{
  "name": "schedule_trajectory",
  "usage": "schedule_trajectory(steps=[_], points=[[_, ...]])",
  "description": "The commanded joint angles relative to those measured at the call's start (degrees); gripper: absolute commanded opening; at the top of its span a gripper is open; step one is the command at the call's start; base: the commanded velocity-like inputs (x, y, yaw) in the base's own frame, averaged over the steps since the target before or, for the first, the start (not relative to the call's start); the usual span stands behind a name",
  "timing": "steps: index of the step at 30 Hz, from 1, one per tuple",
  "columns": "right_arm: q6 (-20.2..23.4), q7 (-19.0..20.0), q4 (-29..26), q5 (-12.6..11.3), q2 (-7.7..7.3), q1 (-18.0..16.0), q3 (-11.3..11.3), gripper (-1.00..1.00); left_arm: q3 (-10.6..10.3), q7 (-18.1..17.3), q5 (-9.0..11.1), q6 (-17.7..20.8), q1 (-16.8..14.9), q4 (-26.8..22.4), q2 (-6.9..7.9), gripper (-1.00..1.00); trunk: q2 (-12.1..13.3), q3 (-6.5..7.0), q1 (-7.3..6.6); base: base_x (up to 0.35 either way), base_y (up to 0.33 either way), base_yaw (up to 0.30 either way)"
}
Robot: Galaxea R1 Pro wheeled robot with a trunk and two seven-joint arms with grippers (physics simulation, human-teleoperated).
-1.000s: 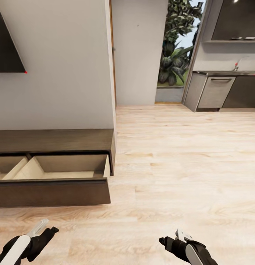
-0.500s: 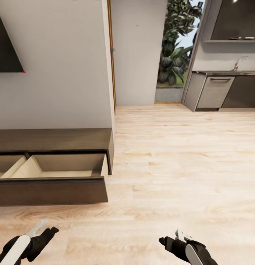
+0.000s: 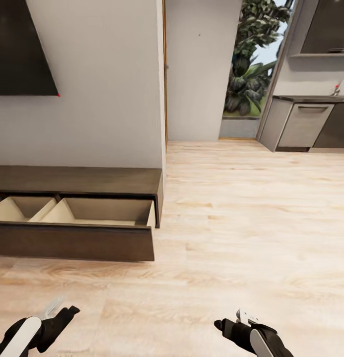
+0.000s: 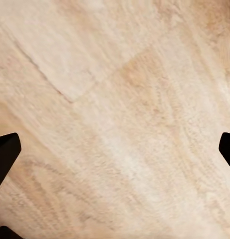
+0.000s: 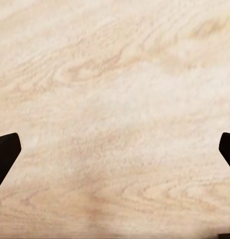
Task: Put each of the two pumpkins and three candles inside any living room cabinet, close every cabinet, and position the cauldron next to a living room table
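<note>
- Dark-brown wood forms the cabinet (image 3: 77, 181) seen in the head view, set low against the white wall (image 3: 107, 84) at the left. Its wide drawer (image 3: 75, 233) is pulled out over the floor (image 3: 241, 223). The pale beige lining is split by a slanted divider into two compartments, and nothing is seen in the visible parts of either.
- A dark panel (image 3: 18, 54) is mounted on the wall above the cabinet. Grey kitchen units (image 3: 303, 124) and green plants (image 3: 251, 64) beyond a doorway are seen far back at the right.
- The left gripper (image 3: 55, 310) and the right gripper (image 3: 241, 317) are held low over bare planks, well apart from the cabinet.
- Left wrist view: pale wood floor (image 4: 120, 114) is shown between two dark fingertips (image 4: 5, 154) at opposite edges; the jaws are spread wide and nothing is held.
- Right wrist view: the same planks (image 5: 115, 109) are seen between the fingertips (image 5: 6, 154); the jaws are spread wide and nothing is held.
</note>
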Motion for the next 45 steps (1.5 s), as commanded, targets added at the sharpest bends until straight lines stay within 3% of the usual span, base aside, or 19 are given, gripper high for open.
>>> schedule_trajectory(steps=[1, 8, 16, 45], points=[[0.1, -0.6, -0.1, -0.6, -0.07, 0.0, 0.2, 1.0, 0.1, 0.5, 0.6, 0.2, 0.0, -0.1, -0.01, 1.0, 0.0, -0.05, -0.01, -0.017, 0.0, 0.28], [0.1, -0.6, -0.1, -0.3, -0.07, 0.0, 0.3, 1.0, 0.0, 0.6, 0.6, 0.2, -0.1, 0.0, -0.01, 1.0, 0.0, -0.05, -0.01, -0.037, 0.0, 0.281], [0.1, -0.6, -0.1, 3.3, -0.07, 0.0, 0.1, 1.0, 0.0, 0.6, 0.6, 0.2, -0.1, 0.0, 0.04, 1.0, 0.0, -0.05, -0.01, -0.006, -0.077, 0.282], [0.1, -0.6, -0.1, 3.6, -0.07, 0.0, 0.2, 1.0, 0.0, 0.7, 0.6, 0.2, 0.0, 0.0, -0.01, 1.0, 0.0, -0.05, -0.01, -0.045, -0.026, 0.282]])
